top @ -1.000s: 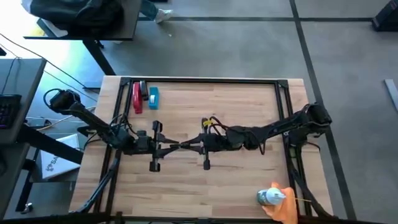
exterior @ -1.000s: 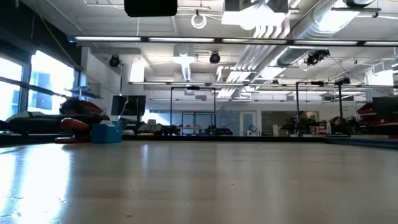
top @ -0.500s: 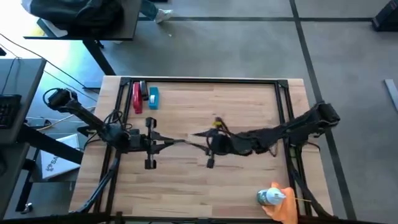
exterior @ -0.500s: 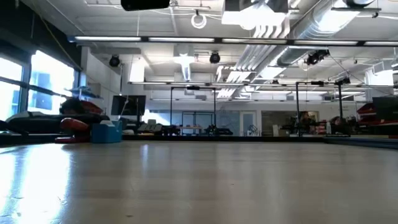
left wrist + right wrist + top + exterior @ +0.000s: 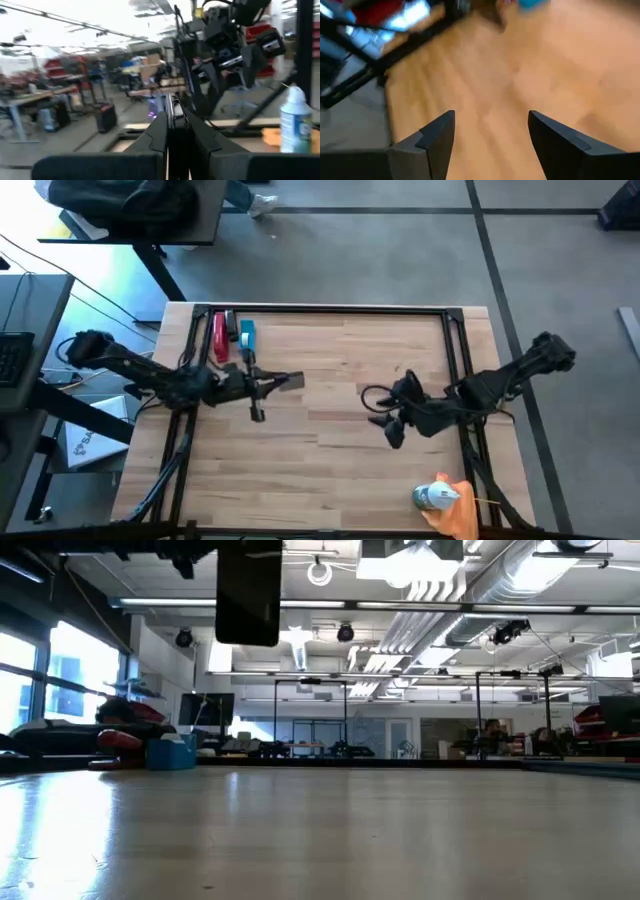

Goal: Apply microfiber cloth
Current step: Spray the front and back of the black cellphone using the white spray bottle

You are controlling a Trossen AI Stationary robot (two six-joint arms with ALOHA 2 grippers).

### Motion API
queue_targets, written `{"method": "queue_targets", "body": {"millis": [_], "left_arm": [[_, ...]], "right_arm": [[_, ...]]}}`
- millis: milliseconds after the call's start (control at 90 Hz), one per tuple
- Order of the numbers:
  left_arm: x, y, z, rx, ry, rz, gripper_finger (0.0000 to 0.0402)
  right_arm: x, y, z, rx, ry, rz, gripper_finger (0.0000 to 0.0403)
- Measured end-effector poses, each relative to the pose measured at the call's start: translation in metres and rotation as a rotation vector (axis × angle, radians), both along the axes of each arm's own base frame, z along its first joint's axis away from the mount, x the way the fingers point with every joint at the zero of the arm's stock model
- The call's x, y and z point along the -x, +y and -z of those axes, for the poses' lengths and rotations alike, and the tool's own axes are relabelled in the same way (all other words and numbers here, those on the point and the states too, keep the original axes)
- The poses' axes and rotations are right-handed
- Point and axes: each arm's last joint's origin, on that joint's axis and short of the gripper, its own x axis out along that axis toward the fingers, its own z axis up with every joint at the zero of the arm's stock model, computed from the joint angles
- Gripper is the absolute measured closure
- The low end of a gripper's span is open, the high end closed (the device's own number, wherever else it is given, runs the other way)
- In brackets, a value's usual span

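My left gripper (image 5: pixel 268 384) is shut on a black phone (image 5: pixel 289 381) and holds it high over the table's left half. In the low view the phone (image 5: pixel 248 595) shows as a dark upright slab near the top. The microfiber cloth (image 5: pixel 458 512), bright orange, lies at the table's near right corner under a white spray bottle (image 5: pixel 434 498). The left wrist view shows both too, the bottle (image 5: pixel 295 125) and the cloth (image 5: pixel 274 136). My right gripper (image 5: pixel 385 421) hovers open over the table's middle right, with only bare wood between its fingers (image 5: pixel 440 132). My left gripper pinches the phone between its two fingers, whose tips (image 5: pixel 159 125) flank its thin edge (image 5: pixel 173 106). The fingers lie about level and point toward the table's right. The phone sticks out past them, lifted clear of the table.
A red tool (image 5: pixel 220 336) and a blue box (image 5: pixel 246 335) lie at the far left corner. A black frame (image 5: pixel 330 309) runs along the table's far and side edges. Bare wood (image 5: pixel 320 470) stretches between the arms and the near edge.
The two grippers, close together at the table's middle a second ago, have drawn apart. My right gripper has opened and pulled back toward the right edge. My left gripper has carried the phone toward the far side, and the phone now reaches lower into the low view.
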Motion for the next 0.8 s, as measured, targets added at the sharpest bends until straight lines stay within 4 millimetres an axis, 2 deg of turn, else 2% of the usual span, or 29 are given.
{"method": "queue_targets", "body": {"millis": [111,200,344,489,600,711,800], "left_arm": [[-0.006,0.008,0.005,0.014,0.017,0.021,0.0384],[-0.009,0.010,0.009,0.016,0.035,0.027,0.0384],[-0.013,0.009,0.014,0.012,0.061,0.033,0.0384],[-0.013,0.009,0.014,0.014,0.058,0.025,0.0384],[-0.013,0.007,0.015,0.016,0.060,0.033,0.0384],[-0.012,0.002,0.015,0.014,0.064,0.052,0.0385],[-0.010,-0.002,0.018,0.018,0.072,0.071,0.0385]], "right_arm": [[-0.001,-0.001,0.012,-0.219,0.171,0.020,0.0183],[-0.003,0.003,0.017,-0.312,0.287,0.032,0.0192],[-0.014,0.012,0.000,-0.377,0.419,-0.010,0.0223],[-0.027,0.020,-0.025,-0.245,0.542,-0.066,0.0258],[-0.030,0.037,-0.032,-0.111,0.702,-0.119,0.0274],[-0.038,0.061,-0.035,0.004,0.601,-0.208,0.0280],[-0.040,0.078,-0.034,0.055,0.604,-0.241,0.0284]]}}
